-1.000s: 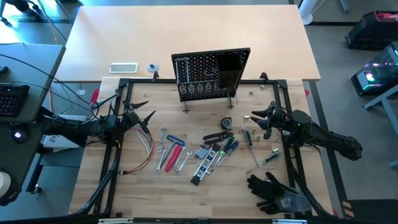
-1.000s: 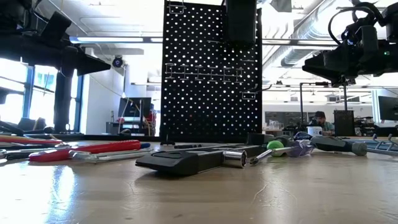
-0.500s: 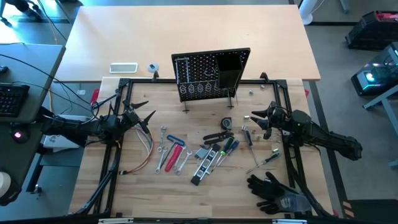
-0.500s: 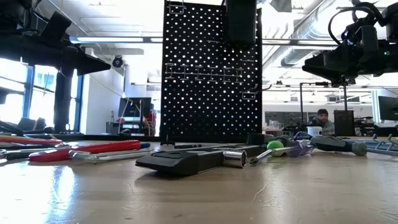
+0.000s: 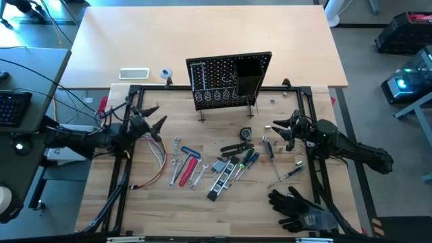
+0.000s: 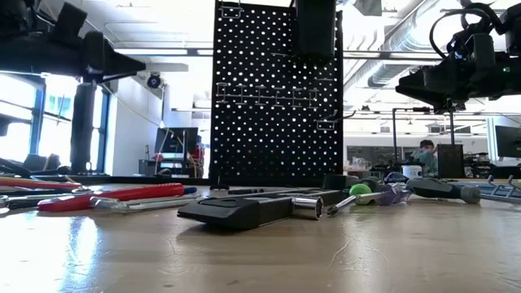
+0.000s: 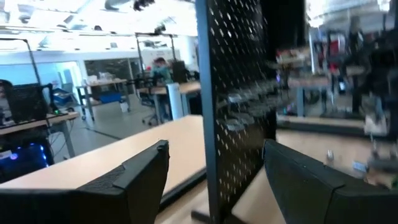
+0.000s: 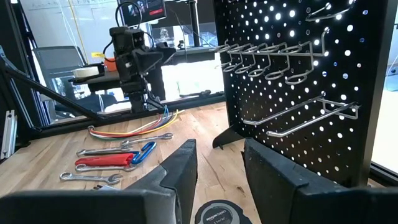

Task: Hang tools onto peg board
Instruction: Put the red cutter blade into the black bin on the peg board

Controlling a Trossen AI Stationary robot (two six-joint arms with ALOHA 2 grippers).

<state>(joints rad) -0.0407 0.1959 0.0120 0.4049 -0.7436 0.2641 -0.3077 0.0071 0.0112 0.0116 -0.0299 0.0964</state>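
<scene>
The black peg board stands upright at the table's far middle, its box bin on the front; it also shows in the low view. The tools lie flat on the table in front of it: silver wrenches, a red-handled tool, black pliers, green and blue drivers, a black-silver bar. My left gripper is open and empty, above the table left of the tools. My right gripper is open and empty, right of the tools, facing the board's hooks.
A bundle of coloured wires lies left of the wrenches. Black gloves lie at the near right. A round tape measure sits in front of the board, just before my right gripper. Another driver lies right of the tools.
My left gripper has risen a little and shifted slightly toward the table's far edge, staying open. My right gripper and the tools have kept still.
</scene>
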